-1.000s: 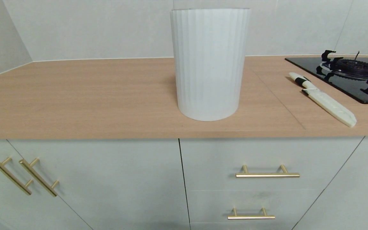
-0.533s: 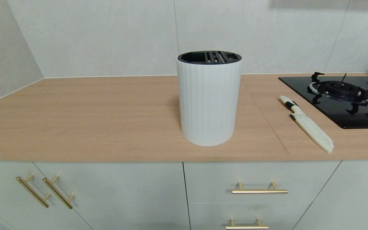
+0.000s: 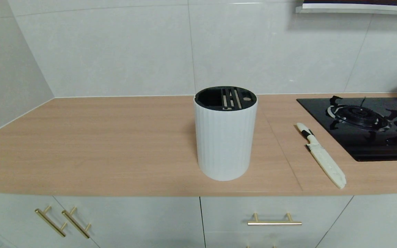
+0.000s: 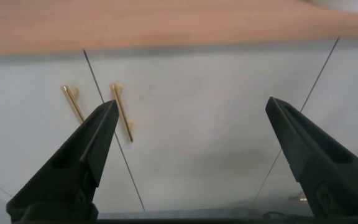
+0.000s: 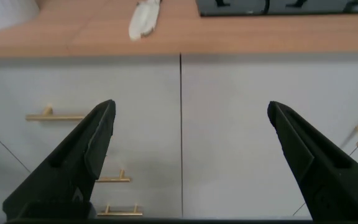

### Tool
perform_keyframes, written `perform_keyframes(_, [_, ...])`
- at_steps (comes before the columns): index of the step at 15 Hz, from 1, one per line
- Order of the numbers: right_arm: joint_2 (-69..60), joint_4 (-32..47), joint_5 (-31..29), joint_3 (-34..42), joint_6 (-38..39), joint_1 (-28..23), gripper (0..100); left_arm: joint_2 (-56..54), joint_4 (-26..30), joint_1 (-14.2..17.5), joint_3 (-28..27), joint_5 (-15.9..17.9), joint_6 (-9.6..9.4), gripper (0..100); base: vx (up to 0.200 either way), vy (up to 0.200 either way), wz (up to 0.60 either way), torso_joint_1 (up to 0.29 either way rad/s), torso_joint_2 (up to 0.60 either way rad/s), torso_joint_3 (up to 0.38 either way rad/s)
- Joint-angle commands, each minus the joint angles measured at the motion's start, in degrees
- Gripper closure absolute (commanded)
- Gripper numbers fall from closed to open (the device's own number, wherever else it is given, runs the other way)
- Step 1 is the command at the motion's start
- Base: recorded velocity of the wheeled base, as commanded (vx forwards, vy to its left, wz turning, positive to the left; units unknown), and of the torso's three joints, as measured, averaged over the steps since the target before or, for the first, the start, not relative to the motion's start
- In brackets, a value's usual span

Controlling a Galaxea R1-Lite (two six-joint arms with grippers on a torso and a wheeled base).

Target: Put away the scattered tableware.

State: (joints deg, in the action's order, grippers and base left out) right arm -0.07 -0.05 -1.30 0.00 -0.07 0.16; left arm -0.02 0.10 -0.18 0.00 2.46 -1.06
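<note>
A cream-white knife [image 3: 321, 160] with a black band on its handle lies flat on the wooden counter [image 3: 98, 144], right of centre, its blade tip towards the front edge. A tall white ribbed knife holder [image 3: 224, 133] with a black slotted top stands mid-counter, left of the knife. My left gripper [image 4: 191, 106] is open below counter height, facing the white cabinet doors. My right gripper [image 5: 191, 106] is open too, low before the cabinet fronts, with the knife's tip [image 5: 143, 20] above it at the counter's front edge. Neither holds anything.
A black gas hob [image 3: 360, 120] sits at the counter's right end, close behind the knife. White tiled walls close off the back and left. Cabinet doors and drawers with brass handles [image 3: 274, 222] lie under the counter. A range hood edge [image 3: 357, 7] shows at upper right.
The head view has risen and pulled back, so the whole scene has slid down; the holder's slotted top and the hood edge now show. Nothing on the counter has moved.
</note>
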Motion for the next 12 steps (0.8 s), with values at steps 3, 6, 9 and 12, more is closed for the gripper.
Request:
perform_keyframes(3, [0.1, 0.0, 0.0, 0.0, 0.0, 0.0, 0, 0.0, 0.0, 0.0, 0.0, 0.0, 0.01, 0, 0.0, 0.0, 0.0, 0.245, -0.51, -0.277])
perform_keyframes(6, [0.1, 0.0, 0.1, 0.0, 0.0, 0.0, 0, 0.0, 0.0, 0.0, 0.0, 0.0, 0.01, 0, 0.0, 0.0, 0.0, 0.251, -0.54, -0.284])
perform_keyframes(9, [0.1, 0.0, 0.1, 0.0, 0.0, 0.0, 0, 0.0, 0.0, 0.0, 0.0, 0.0, 0.01, 0, 0.0, 0.0, 0.0, 0.266, -0.56, -0.294])
perform_keyframes(12, [0.1, 0.0, 0.0, 0.0, 0.0, 0.0, 0, 0.0, 0.0, 0.0, 0.0, 0.0, 0.01, 0, 0.0, 0.0, 0.0, 0.281, -0.59, -0.303])
